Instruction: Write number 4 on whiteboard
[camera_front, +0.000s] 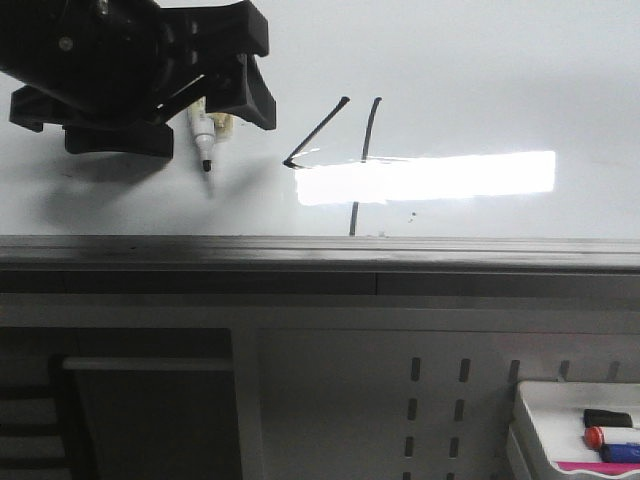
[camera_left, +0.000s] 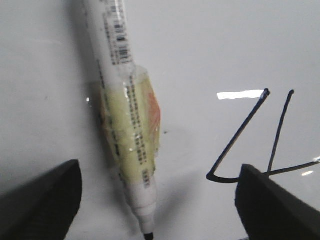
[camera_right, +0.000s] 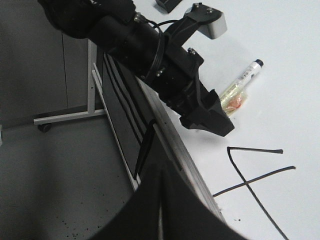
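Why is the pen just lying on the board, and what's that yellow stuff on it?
The marker lies uncapped on the whiteboard beside the number 4, between open left gripper fingers. Yellowish tape bulges around its barrel.

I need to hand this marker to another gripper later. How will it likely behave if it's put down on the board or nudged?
The marker is a round, slim barrel, so on the glossy whiteboard it would probably roll. The lumpy tape wrap around its middle may limit that roll and give better grip. It looks like light, stiff plastic, so it is unlikely to bend.
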